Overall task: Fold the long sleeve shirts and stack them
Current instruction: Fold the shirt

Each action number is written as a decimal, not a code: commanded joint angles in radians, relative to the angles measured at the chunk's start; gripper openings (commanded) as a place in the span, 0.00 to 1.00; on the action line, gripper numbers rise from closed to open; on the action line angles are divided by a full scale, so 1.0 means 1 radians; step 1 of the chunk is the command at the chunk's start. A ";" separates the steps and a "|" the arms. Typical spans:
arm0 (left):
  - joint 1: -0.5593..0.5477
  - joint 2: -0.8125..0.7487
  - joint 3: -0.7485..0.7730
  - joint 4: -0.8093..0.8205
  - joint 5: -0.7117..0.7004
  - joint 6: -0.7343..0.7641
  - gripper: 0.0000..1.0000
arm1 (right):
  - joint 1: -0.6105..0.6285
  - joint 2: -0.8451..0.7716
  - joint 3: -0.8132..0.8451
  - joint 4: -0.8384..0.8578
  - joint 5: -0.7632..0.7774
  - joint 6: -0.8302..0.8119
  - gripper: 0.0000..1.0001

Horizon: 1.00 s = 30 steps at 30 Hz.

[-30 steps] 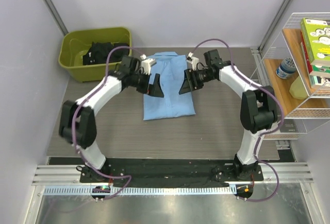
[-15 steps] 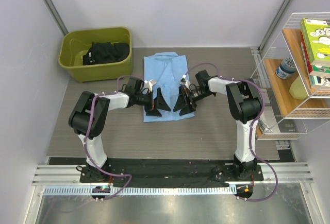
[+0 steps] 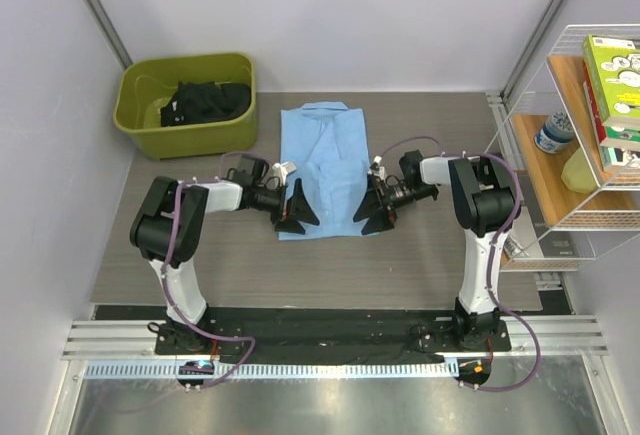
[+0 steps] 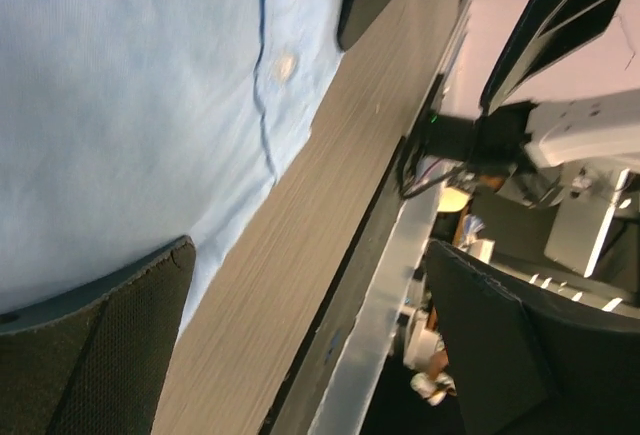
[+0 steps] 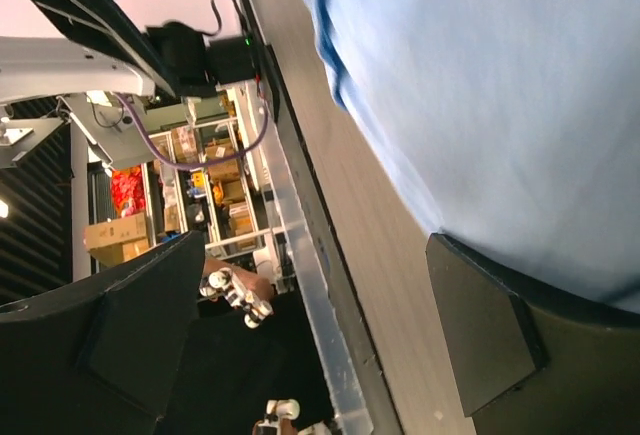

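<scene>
shirt (image 3: 325,160) folded, long axis near-far, collar (image 3: 322,108) far | L claw (image 3: 298,217) spread | R claw (image 3: 373,213) spread, maybe touching it

No text, label or number can be read anywhere.

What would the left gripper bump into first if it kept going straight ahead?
Probably the light blue shirt: the open left gripper points at its near left corner. Depth is unclear, though.
</scene>
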<state>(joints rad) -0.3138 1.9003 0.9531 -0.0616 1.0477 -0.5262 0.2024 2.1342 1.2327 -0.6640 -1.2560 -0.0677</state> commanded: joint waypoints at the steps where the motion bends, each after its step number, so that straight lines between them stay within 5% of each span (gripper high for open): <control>1: -0.024 -0.117 -0.077 -0.221 -0.031 0.242 1.00 | -0.008 -0.083 -0.094 -0.170 0.192 -0.158 1.00; 8: -0.015 -0.262 0.091 -0.184 -0.090 0.255 1.00 | 0.003 -0.194 0.171 -0.111 0.133 -0.014 1.00; 11: -0.015 -0.166 0.157 -0.072 -0.143 0.131 1.00 | 0.009 -0.148 0.252 0.101 0.170 0.152 1.00; 18: 0.021 0.141 0.387 0.124 -0.209 -0.038 0.97 | 0.025 0.128 0.497 0.248 0.197 0.258 0.99; 23: 0.074 0.278 0.444 0.145 -0.249 -0.072 0.96 | 0.014 0.242 0.528 0.248 0.256 0.203 0.99; 30: 0.084 0.229 0.369 0.065 -0.200 0.002 0.96 | -0.018 0.231 0.446 0.104 0.333 0.028 0.97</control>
<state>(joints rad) -0.2375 2.1624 1.3880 0.0395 0.8623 -0.5587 0.1997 2.3669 1.7443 -0.4366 -1.1076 0.1146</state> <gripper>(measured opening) 0.965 0.979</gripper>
